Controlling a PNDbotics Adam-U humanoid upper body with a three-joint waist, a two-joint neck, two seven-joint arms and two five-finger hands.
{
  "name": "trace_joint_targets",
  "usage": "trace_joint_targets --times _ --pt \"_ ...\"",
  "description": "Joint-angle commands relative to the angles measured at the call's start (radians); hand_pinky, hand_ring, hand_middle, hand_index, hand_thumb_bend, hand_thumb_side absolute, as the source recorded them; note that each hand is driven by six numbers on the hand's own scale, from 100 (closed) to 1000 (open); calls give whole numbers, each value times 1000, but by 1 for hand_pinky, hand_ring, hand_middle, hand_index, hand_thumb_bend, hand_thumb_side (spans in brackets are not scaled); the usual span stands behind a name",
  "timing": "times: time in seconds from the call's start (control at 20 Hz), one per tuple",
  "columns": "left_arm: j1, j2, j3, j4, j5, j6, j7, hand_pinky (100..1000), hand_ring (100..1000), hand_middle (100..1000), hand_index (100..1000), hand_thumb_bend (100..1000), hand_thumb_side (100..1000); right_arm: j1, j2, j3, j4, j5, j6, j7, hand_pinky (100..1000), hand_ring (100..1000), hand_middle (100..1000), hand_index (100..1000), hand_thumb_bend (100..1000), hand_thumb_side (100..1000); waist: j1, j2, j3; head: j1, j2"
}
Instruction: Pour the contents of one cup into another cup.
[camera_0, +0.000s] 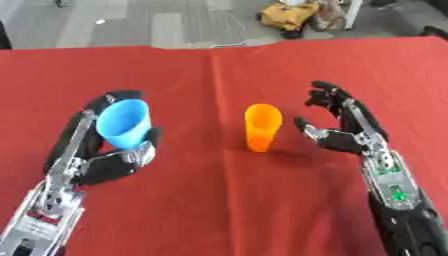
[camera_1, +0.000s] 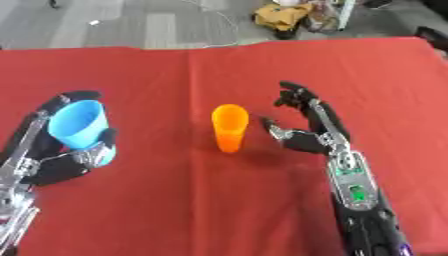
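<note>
On the red tablecloth (camera_0: 219, 210), the left hand (camera_0: 109, 160) holds a blue cup (camera_0: 124, 123) at the left side of the scene, its fingers and thumb curled round the cup's wall, with the cup's mouth open toward the camera and tipped a little to the left. An orange cup (camera_0: 262, 127) stands upright near the middle of the cloth, apart from both hands. Just to its right the right hand (camera_0: 343, 131) hovers with its fingers spread and slightly bent, thumb pointing toward the orange cup without touching it.
</note>
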Motion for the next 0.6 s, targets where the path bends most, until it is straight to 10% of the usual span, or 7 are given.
trace_joint_targets --times 0.05,0.6 --pt "1 13 12 -47 14 15 -1 451 583 595 771 100 100 -29 -19 15 13 18 -15 16 897 914 600 904 412 161 -1 -26 2 -6 -1" --pt "26 -11 15 -76 26 28 -7 457 585 597 771 100 100 -60 16 56 49 48 -41 67 910 931 645 917 423 177 6 -32 9 -17 3"
